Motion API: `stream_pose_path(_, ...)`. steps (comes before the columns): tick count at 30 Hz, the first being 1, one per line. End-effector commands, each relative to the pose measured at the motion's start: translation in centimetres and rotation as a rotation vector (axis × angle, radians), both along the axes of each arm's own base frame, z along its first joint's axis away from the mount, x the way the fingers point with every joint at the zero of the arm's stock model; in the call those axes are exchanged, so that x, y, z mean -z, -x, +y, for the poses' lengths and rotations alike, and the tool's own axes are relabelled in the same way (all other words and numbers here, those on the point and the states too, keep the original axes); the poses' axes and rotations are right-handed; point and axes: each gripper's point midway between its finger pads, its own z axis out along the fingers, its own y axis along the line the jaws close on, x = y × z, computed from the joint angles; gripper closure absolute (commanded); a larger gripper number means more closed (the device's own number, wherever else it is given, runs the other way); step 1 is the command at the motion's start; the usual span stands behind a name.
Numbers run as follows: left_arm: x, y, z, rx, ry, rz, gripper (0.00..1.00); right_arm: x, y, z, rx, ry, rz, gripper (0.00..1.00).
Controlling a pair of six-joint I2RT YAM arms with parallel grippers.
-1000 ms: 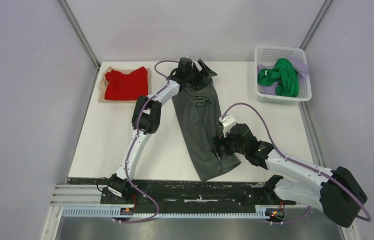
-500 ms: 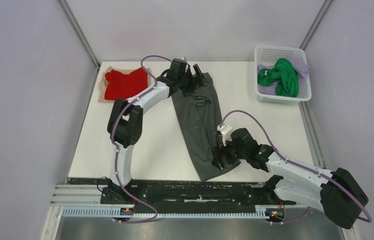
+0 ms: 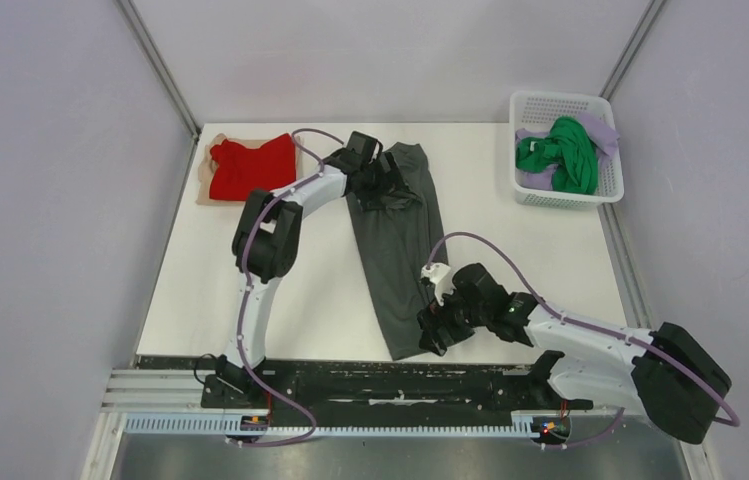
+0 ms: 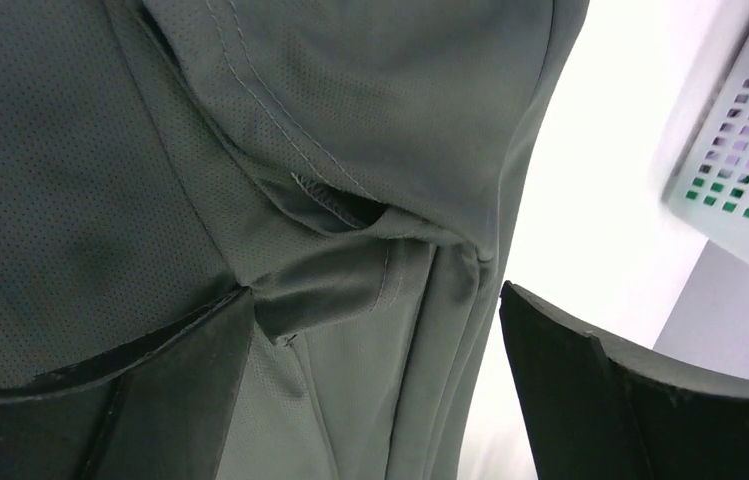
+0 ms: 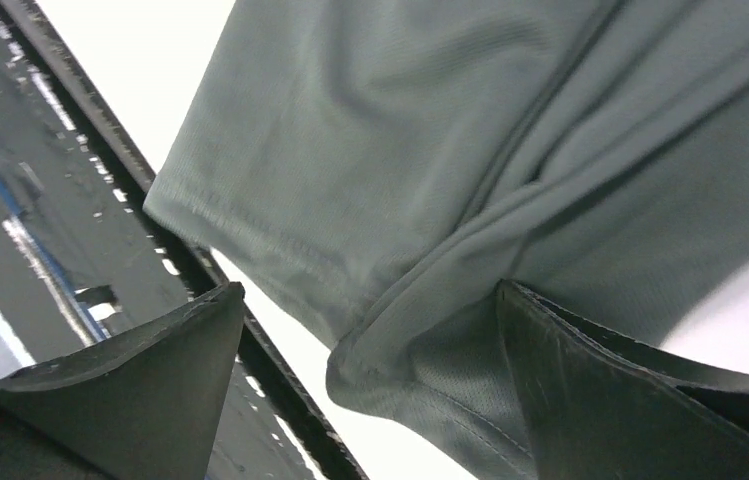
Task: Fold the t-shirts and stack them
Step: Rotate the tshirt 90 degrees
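A dark grey t-shirt (image 3: 402, 250) lies as a long narrow strip down the middle of the table. My left gripper (image 3: 388, 185) is low over its far end, jaws open, with creased grey cloth (image 4: 370, 230) between the fingers (image 4: 150, 390). My right gripper (image 3: 434, 334) is at the near end by the table's front edge, jaws open around the hem (image 5: 390, 350). A folded red t-shirt (image 3: 250, 168) lies at the far left. The bright green t-shirt (image 3: 560, 155) and the pale lavender t-shirt (image 3: 600, 130) are bunched in the basket.
The white mesh basket (image 3: 525, 110) stands at the far right corner and shows in the left wrist view (image 4: 740, 130). A tan board (image 3: 202, 185) lies under the red shirt. A black rail (image 5: 70, 130) runs along the table's near edge.
The grey shirt is still a long narrow strip. My left gripper moved nearer along the far end. My right gripper moved left and nearer to the hem.
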Motion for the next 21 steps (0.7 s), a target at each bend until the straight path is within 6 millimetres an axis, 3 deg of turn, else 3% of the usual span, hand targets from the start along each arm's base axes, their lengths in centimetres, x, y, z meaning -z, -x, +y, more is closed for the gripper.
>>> stream_pose_path(1, 5.5, -0.5, 2.7, -0.045, -0.1, 0.118, 0.0, -1.4, 2.3, 3.5, -0.153, -0.106, 0.059, 0.02)
stream_pose_path(6, 6.0, -4.0, 3.2, -0.069, -0.076, 0.124, 0.0, -3.9, 1.8, 8.1, -0.218, -0.23, 0.007, 0.01)
stream_pose_path(9, 4.5, -6.0, 2.2, -0.038, -0.036, 0.096, 0.0, -4.2, 0.2, 9.7, -0.199, -0.201, -0.049, 0.01)
stream_pose_path(11, 2.9, -6.5, 1.5, -0.01, -0.01, 0.067, 0.0, -4.2, -1.4, 9.3, -0.144, -0.145, -0.097, 0.01)
stream_pose_path(15, -1.7, -6.1, 1.6, 0.029, -0.03, -0.028, 0.0, -4.9, -2.4, 7.5, -0.091, -0.092, -0.176, 0.01)
stream_pose_path(20, -10.1, -3.3, 2.1, 0.077, -0.021, -0.2, 0.0, -6.6, -3.6, 5.1, -0.007, -0.066, -0.285, 0.01)
stream_pose_path(21, -10.9, -2.5, 2.3, 0.083, -0.032, -0.223, 0.0, -6.5, -3.7, 4.5, 0.011, -0.054, -0.297, 0.01)
